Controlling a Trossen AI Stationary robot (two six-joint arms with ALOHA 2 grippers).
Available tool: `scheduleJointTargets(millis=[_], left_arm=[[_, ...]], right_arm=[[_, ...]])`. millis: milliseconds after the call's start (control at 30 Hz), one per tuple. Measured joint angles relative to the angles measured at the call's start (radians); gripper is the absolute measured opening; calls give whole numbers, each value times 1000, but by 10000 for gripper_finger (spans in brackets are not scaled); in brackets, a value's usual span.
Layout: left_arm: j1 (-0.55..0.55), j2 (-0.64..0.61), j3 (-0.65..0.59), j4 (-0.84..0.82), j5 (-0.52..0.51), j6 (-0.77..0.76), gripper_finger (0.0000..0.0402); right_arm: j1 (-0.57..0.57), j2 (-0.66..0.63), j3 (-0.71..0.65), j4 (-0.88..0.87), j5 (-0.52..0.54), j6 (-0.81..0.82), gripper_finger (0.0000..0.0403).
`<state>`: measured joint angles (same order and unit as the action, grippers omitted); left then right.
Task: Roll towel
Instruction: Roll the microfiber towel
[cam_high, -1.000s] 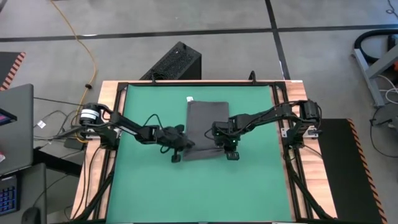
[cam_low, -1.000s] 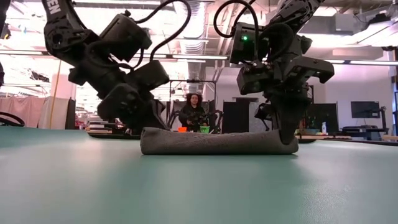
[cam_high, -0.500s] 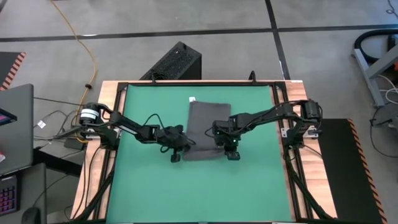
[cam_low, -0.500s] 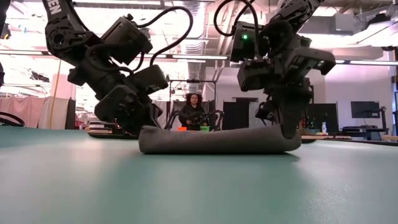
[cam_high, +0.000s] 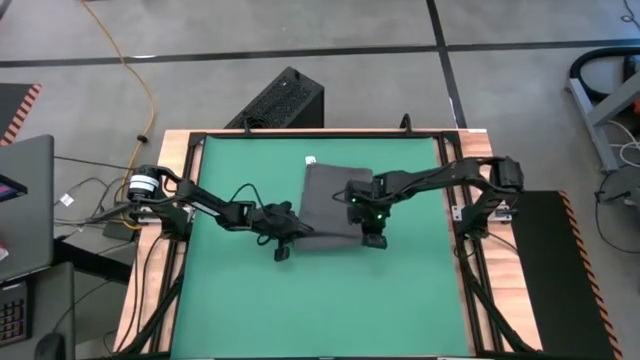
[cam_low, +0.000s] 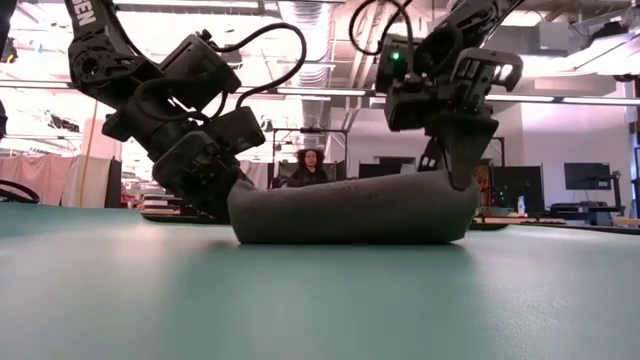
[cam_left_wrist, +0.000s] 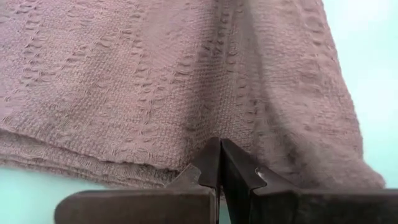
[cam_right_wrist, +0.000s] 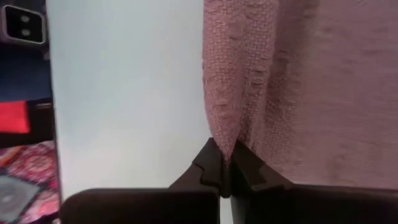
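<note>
From the high view, the towel (cam_high: 330, 205) sits around the middle of the green mat (cam_high: 400, 290), a bit toward the far side, with its small white tag (cam_high: 308, 159) poking out at the far edge. The near edge is folded up into a thick band, and that band's long axis runs left to right across the table. The left gripper (cam_high: 287, 242) is at the band's left end and the right gripper (cam_high: 372, 230) at its right end, both right on the cloth. In the low view the towel (cam_low: 350, 208) looks like a fat grey roll lying sideways on the mat, left gripper (cam_low: 225, 195) tucked at one end, right gripper (cam_low: 462, 175) coming down on the other; a person (cam_low: 310, 168) is far back in the room. The left wrist view shows that arm's fingers (cam_left_wrist: 208, 168) squeezed together on a fold of towel (cam_left_wrist: 155, 81). Same deal in the right wrist view: fingers (cam_right_wrist: 214, 165) pinched tight on the towel's (cam_right_wrist: 311, 93) folded edge.
</note>
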<state>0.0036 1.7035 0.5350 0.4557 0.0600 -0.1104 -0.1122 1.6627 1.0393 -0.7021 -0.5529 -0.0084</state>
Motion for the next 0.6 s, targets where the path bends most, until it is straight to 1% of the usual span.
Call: scheduleJointTargets(millis=[200, 433, 600], left_arm=[[-1, 0, 0, -2, -1, -21, 0], [-1, 0, 0, -9, 0, -42, 0], [-1, 0, 0, -9, -1, -67, 0]], right_arm=[[-3, 58, 0, -3, -89, 3, 21], [-57, 59, 0, -34, -218, 30, 21], [-100, 59, -1, -57, -233, 60, 21]])
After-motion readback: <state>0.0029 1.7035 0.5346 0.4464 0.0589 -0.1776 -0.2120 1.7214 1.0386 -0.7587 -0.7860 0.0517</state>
